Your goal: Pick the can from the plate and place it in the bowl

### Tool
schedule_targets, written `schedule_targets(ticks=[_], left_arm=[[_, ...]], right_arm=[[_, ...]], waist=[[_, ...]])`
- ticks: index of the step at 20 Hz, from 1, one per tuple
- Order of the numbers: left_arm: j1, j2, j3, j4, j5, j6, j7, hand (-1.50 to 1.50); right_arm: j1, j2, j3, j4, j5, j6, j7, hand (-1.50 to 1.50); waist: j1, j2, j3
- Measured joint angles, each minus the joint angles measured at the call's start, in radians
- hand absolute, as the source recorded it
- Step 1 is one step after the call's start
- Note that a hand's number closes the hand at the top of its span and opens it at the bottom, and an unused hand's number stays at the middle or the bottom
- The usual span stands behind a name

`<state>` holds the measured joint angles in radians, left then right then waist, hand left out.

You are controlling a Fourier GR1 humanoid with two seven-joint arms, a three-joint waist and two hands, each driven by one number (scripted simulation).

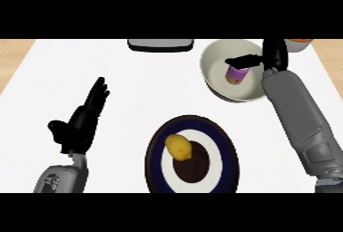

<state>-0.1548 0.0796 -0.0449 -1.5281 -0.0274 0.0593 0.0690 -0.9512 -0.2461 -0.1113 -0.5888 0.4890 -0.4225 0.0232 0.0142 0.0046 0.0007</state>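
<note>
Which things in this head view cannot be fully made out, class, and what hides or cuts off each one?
- Can: its top is covered by the right hand, over the bowl.
- Plate: its lower rim is cut off by the bottom edge.
- Grey object at the top edge: only partly in view.
- Orange-and-white object at top right: cut off by the edge and the right forearm.

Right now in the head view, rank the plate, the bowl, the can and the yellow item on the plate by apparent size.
1. Plate, dark-rimmed, nearest the camera, which may enlarge it.
2. Bowl, white.
3 and 4. Lemon-like yellow item and purple can: unsure, since the right hand hides part of the can.
</note>
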Motion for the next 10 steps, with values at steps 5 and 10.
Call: schedule_targets(ticks=[5, 10], left_arm=[[0.005, -0.003, 0.005, 0.012, -0.007, 0.004, -0.009, 0.00], [0.010, 0.000, 0.013, -0.010, -0.002, 0.002, 0.015, 0.00]], right_arm=[[0.027, 0.008, -0.050, -0.091, -0.061, -0.032, -0.027, -1.50], [0.114, -0.011, -0.088, -0.242, -0.147, 0.037, 0.011, -1.50]], waist=[[-0.010, -0.004, -0.001], [-0.019, -0.008, -0.001]])
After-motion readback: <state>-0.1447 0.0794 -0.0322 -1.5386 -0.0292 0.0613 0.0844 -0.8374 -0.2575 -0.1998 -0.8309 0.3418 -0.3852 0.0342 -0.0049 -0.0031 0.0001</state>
